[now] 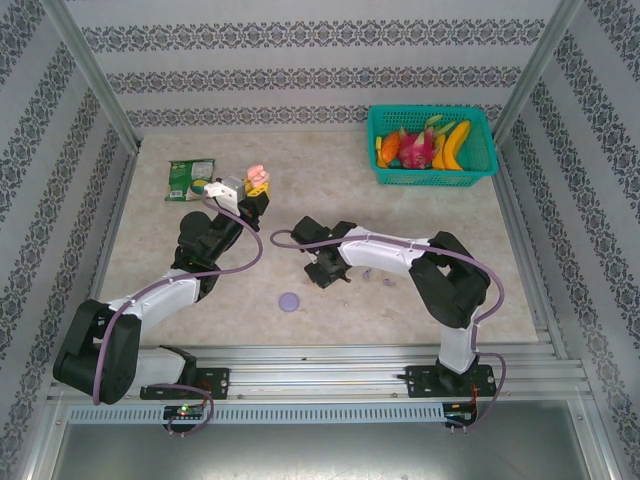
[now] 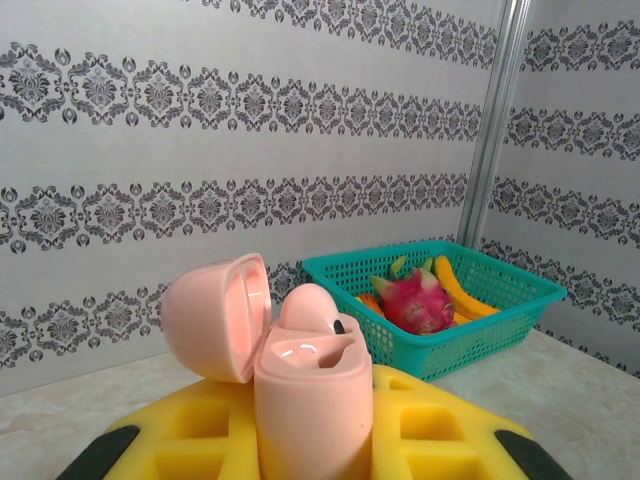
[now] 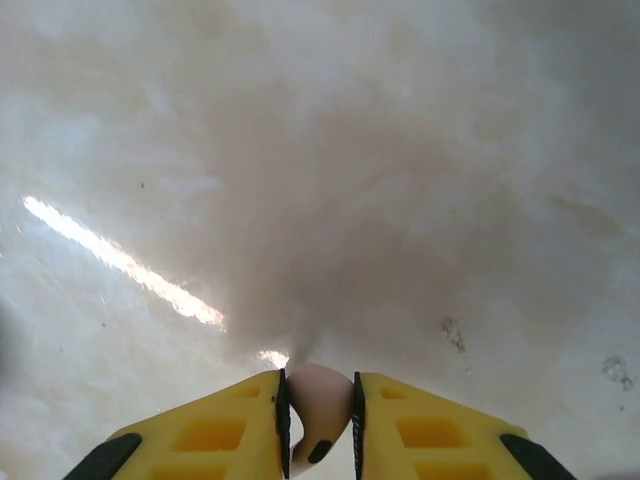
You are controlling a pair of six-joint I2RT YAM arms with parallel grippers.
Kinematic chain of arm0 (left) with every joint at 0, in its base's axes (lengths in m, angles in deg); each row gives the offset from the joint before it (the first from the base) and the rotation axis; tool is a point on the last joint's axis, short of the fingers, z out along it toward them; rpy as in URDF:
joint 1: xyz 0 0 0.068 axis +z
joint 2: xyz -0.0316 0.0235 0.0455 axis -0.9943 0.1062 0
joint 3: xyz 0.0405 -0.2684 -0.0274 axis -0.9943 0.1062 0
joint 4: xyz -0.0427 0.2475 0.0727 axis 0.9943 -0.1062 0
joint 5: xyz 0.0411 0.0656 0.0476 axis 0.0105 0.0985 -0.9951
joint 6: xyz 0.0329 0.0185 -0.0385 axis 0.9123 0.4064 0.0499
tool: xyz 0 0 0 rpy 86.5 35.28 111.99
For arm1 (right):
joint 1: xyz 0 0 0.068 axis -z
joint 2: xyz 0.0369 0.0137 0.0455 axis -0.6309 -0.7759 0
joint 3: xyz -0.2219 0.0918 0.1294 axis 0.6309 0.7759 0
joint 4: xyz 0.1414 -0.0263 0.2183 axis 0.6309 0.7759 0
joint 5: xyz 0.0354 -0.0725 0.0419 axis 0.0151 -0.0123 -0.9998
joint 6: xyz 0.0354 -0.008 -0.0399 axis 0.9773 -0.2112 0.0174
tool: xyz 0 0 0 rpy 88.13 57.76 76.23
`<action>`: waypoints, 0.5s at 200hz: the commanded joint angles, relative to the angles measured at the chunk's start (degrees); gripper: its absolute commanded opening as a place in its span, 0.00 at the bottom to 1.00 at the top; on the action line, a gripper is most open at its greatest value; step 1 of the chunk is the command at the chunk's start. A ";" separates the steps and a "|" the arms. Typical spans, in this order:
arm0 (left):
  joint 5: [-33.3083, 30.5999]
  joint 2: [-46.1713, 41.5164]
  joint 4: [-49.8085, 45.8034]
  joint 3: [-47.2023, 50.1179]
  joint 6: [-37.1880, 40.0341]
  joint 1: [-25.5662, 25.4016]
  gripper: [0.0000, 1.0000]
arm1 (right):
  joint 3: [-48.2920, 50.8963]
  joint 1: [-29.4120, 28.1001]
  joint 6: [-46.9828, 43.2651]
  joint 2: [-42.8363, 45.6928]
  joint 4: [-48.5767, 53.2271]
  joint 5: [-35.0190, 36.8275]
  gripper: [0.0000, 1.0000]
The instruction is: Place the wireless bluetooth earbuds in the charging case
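Note:
My left gripper is raised at the back left and shut on a pale pink charging case. The case stands upright with its lid swung open to the left. One pale pink earbud sits in the far slot; the near slot is bare. My right gripper is low over the table's middle, pointing down, and shut on a second pale pink earbud. A round purple case lies shut on the table in front. Two tiny pale purple pieces lie beside the right arm.
A teal basket of toy fruit stands at the back right. A green packet lies at the back left, just beyond the left gripper. Patterned walls and metal posts close in the beige table.

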 commanded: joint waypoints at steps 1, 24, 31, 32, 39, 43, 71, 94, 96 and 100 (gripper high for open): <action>1.07 -0.83 1.03 -1.63 -1.22 0.61 0.00 | 1.31 0.11 -1.49 -0.89 3.36 1.66 0.24; 1.10 -0.81 1.18 -1.60 -1.41 0.56 0.00 | 1.51 0.15 -0.77 -1.51 3.41 1.81 0.26; 1.08 -0.81 1.13 -1.73 -1.45 0.61 0.00 | 1.62 0.15 -0.57 -1.72 3.39 1.75 0.26; 1.10 -0.81 1.13 -1.73 -1.47 0.63 0.00 | 1.60 0.15 -0.56 -1.75 3.38 1.70 0.26; 1.15 -0.81 1.12 -1.74 -1.50 0.58 0.00 | 1.54 0.11 -0.38 -1.94 3.38 1.69 0.26; 1.16 -0.79 1.14 -1.73 -1.50 0.57 0.00 | 1.58 0.06 -0.38 -2.03 3.32 1.70 0.27; 1.17 -0.75 1.21 -1.80 -1.58 0.63 0.00 | 1.36 -0.03 -0.21 -2.41 3.36 1.76 0.29; 1.18 -0.68 1.27 -1.69 -1.66 0.64 0.00 | 1.06 -0.03 0.14 -2.24 3.79 1.95 0.35; 1.19 -0.71 1.22 -1.73 -1.65 0.64 0.00 | 0.99 -0.03 0.21 -2.24 3.83 1.97 0.36; 1.20 -0.66 1.30 -1.70 -1.67 0.63 0.00 | 0.97 -0.03 0.44 -2.11 3.90 1.97 0.38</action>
